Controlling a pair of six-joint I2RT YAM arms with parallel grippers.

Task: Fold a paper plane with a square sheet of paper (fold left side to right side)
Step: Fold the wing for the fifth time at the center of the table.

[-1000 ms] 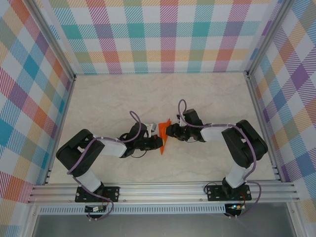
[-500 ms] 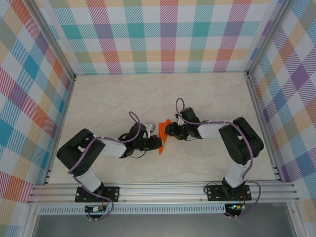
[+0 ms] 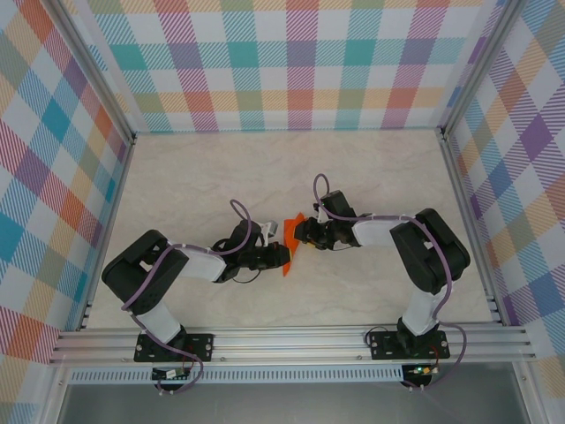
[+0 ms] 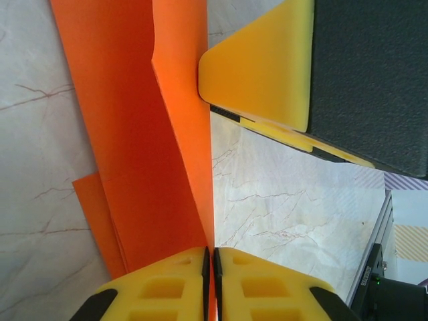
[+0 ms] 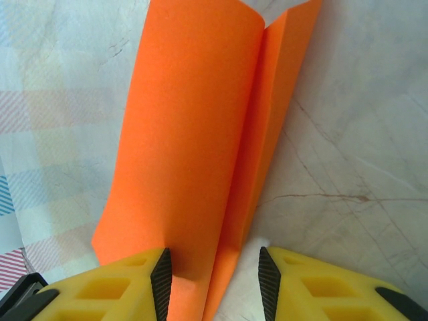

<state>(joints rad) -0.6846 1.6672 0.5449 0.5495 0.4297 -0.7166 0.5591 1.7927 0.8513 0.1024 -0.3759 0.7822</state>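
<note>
Pinching one end of the orange sheet [image 4: 134, 134] between pressed-together left fingers [image 4: 167, 284]. Straddling the opposite end lengthwise with spread right fingers [image 5: 127, 287].

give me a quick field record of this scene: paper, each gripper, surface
paper: orange paper, folded lengthwise into layers, between the two grippers, mid table
left gripper: shut on the paper's edge
right gripper: fingers apart, paper passing between them
surface: pale marbled table
</note>
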